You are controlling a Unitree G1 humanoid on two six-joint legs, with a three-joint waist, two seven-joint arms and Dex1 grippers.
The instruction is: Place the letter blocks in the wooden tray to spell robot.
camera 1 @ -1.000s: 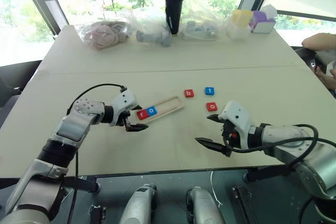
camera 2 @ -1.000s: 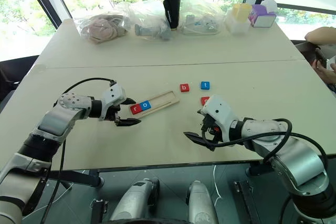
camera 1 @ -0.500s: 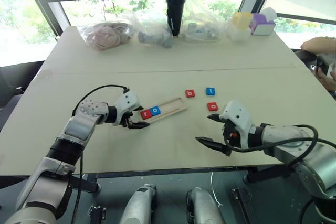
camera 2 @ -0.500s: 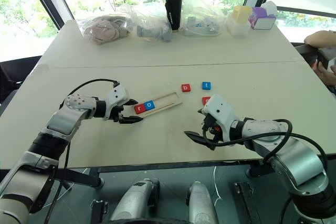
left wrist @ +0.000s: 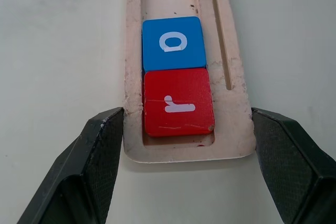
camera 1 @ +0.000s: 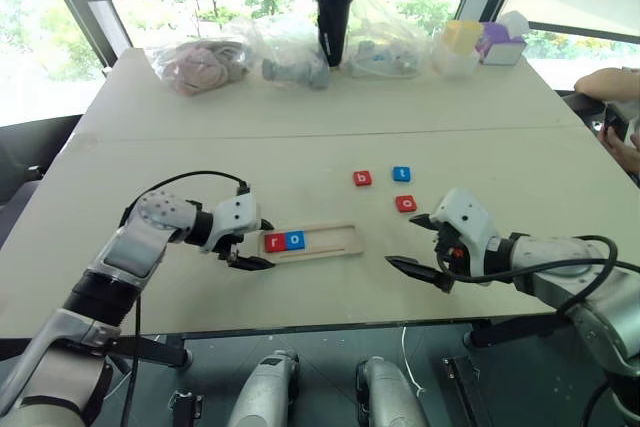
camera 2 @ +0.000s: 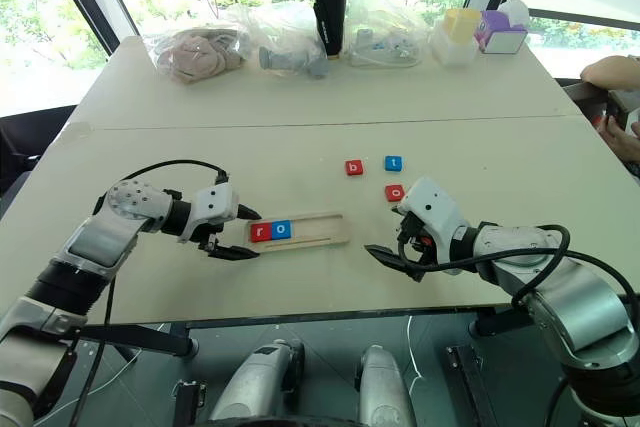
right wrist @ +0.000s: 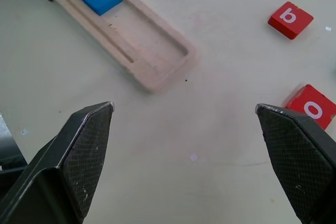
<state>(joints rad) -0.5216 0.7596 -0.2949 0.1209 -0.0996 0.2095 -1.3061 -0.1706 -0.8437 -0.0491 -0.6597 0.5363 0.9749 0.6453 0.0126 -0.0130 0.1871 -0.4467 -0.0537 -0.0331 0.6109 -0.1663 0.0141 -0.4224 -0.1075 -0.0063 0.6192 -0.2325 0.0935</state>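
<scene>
Your left tool (left wrist: 186, 129) is clamped on the tray's (left wrist: 231, 72) end, holding "r" (left wrist: 177, 102) and "o" (left wrist: 172, 42); right tool (camera 1: 425, 244) gapes empty over bare worktop (camera 1: 320, 287).

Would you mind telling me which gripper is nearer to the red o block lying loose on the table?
The right. The right gripper hangs just in front of the red o block, while the left gripper sits at the wooden tray's far end, across the table.
</scene>
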